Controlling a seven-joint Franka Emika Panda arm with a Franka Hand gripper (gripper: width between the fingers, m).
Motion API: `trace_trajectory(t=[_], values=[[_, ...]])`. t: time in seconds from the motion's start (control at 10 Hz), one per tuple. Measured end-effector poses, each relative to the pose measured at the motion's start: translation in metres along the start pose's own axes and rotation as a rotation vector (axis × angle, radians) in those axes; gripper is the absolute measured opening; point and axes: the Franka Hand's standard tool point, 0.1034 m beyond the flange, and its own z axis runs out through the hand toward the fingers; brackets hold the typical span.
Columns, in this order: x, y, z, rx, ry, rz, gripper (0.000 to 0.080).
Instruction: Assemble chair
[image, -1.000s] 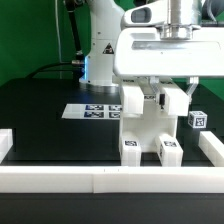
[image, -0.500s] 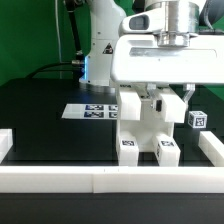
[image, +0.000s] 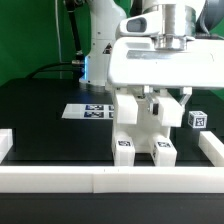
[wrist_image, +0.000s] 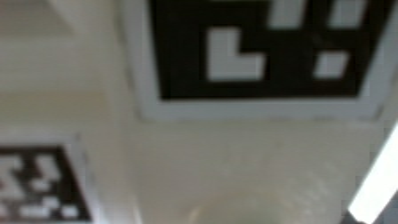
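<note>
In the exterior view we see the gripper (image: 167, 100) clenched on the chair (image: 140, 128), which stands on the table (image: 50, 135) by its camera-side edge, toward the exterior view's right. In the wrist view, we see only the chair's white, tagged surface.

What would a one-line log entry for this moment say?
step: chair assembly | hand: shut on chair top | chair: standing on black table, close to white rail
</note>
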Motion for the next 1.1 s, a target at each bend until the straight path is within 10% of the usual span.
trace_trajectory(t=[0.4,0.7,1.1], values=[[0.0023,0.0008,0.0009,-0.003,0.019,-0.001,0.029],[0.002,0.0008,0.0012,-0.003,0.018,-0.001,0.0613],[0.0024,-0.0011,-0.0026,0.003,-0.002,0.001,0.0648]])
